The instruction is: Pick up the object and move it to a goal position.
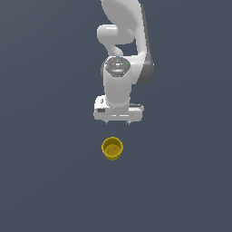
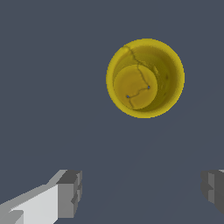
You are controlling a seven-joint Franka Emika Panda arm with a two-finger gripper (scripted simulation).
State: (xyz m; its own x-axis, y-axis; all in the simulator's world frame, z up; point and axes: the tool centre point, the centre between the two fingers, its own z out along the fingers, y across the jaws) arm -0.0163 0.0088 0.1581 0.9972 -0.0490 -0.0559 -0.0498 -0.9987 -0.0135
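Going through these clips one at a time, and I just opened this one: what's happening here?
A white Panda arm hangs over a plain dark surface with its end effector open and holding nothing. The only object is a small yellow cup, standing upright and empty, a little off from under the fingers. The wrist view looks straight down into it. No grasp has been made; the cup sits untouched.

Flat dark grey floor (image 1: 50,181) — one yellow cup (image 1: 112,148) upright on it.

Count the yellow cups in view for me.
1. The yellow cup stands upright on the floor, apart from the open claw; none other shows.
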